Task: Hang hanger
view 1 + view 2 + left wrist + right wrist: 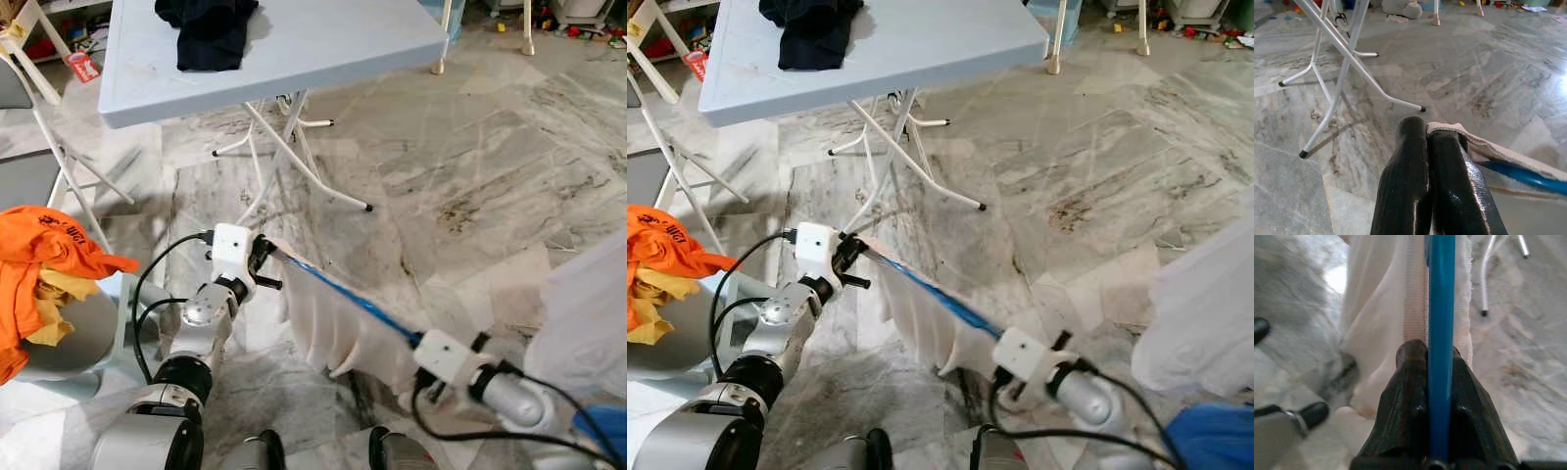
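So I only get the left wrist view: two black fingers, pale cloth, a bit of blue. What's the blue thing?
Observer: A blue hanger with a pale garment draped over it.
Operator: Who holds the other end?
Observer: The right end effector, shut on the blue bar.
Operator: Anything above that white-legged frame?
Observer: It's a light blue table with a dark garment lying on top.

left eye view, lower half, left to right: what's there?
Orange clothes → left hand shut on the white garment's end → blue hanger → right hand clamped on the hanger → pale cloth at the right edge.
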`<state>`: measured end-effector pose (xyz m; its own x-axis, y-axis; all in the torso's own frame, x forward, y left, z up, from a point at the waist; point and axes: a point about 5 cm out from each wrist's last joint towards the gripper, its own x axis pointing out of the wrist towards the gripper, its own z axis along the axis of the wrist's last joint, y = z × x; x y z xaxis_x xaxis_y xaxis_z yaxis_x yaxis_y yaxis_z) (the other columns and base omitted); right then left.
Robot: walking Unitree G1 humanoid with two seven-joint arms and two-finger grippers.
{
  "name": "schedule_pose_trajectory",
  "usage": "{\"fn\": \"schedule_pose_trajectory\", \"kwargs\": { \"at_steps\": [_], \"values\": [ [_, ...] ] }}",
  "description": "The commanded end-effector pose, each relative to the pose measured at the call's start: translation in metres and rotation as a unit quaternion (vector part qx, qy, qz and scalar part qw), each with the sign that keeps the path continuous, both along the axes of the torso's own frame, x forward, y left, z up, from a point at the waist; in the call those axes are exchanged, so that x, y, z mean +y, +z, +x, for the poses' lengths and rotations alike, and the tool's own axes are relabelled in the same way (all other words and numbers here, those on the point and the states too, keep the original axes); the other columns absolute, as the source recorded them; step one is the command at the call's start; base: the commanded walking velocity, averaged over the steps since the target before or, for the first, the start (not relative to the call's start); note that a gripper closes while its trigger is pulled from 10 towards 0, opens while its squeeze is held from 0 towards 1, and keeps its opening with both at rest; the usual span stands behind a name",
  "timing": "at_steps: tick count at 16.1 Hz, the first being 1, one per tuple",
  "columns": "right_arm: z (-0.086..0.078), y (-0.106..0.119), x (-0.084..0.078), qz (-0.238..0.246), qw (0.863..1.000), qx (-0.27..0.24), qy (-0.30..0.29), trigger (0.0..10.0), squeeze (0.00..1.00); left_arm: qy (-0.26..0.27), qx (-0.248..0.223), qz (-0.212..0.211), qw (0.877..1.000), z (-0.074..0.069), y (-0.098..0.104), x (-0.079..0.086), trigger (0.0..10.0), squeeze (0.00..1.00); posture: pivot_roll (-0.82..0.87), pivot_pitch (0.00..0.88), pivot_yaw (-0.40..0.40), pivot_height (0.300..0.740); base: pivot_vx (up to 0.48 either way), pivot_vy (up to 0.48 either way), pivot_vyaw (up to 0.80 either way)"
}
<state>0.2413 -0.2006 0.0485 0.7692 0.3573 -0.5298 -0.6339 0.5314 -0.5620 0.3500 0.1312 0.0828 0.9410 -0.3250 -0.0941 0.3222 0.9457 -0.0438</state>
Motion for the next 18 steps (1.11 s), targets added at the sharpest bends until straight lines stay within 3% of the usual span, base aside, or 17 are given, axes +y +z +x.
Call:
{"fn": "schedule_pose_trajectory", "kwargs": {
  "at_steps": [1,4,5,9,11,14,16,18],
  "values": [
    [-0.016,-0.02,-0.037,-0.05,0.994,0.062,-0.072,10.0,0.0,0.065,-0.031,-0.002,0.997,0.007,0.015,0.032,0.0,0.0,-0.15,0.217,0.076,0.74,0.0,0.0,0.0],
    [-0.01,-0.018,-0.023,-0.006,0.994,0.056,-0.098,10.0,0.0,0.056,-0.018,-0.001,0.998,0.002,0.006,0.024,0.0,0.0,-0.15,0.221,0.075,0.74,0.0,0.0,0.0],
    [-0.004,-0.008,-0.016,0.03,0.994,0.028,-0.099,10.0,0.0,0.054,-0.006,0.007,0.999,-0.002,-0.002,0.025,0.0,0.0,-0.15,0.225,0.076,0.74,0.0,0.0,0.0],
    [0.01,0.023,-0.016,0.091,0.991,-0.043,-0.092,10.0,0.0,0.063,0.018,0.022,0.998,-0.008,-0.013,0.033,0.0,0.0,-0.16,0.227,0.078,0.74,0.0,0.0,0.0],
    [0.011,0.032,-0.014,0.114,0.99,-0.054,-0.068,10.0,0.0,0.071,0.024,0.021,0.997,-0.007,-0.014,0.036,0.0,0.0,-0.15,0.225,0.079,0.74,0.0,0.0,0.0],
    [-0.003,0.017,-0.019,0.037,0.999,-0.002,0.006,10.0,0.0,0.074,0.012,0.017,0.997,-0.004,-0.008,0.036,0.0,0.0,-0.15,0.222,0.083,0.74,0.0,0.0,0.0],
    [-0.013,0.008,-0.03,-0.042,0.997,0.032,0.064,10.0,0.0,0.077,0.002,0.016,0.997,0.001,-0.001,0.037,0.0,0.0,-0.15,0.218,0.085,0.74,0.0,0.0,0.0],
    [-0.014,0.01,-0.04,-0.072,0.994,0.036,0.08,10.0,0.0,0.078,0.004,0.018,0.997,0.001,-0.001,0.038,0.0,0.0,-0.15,0.215,0.085,0.74,0.0,0.0,0.0]
  ]
}}
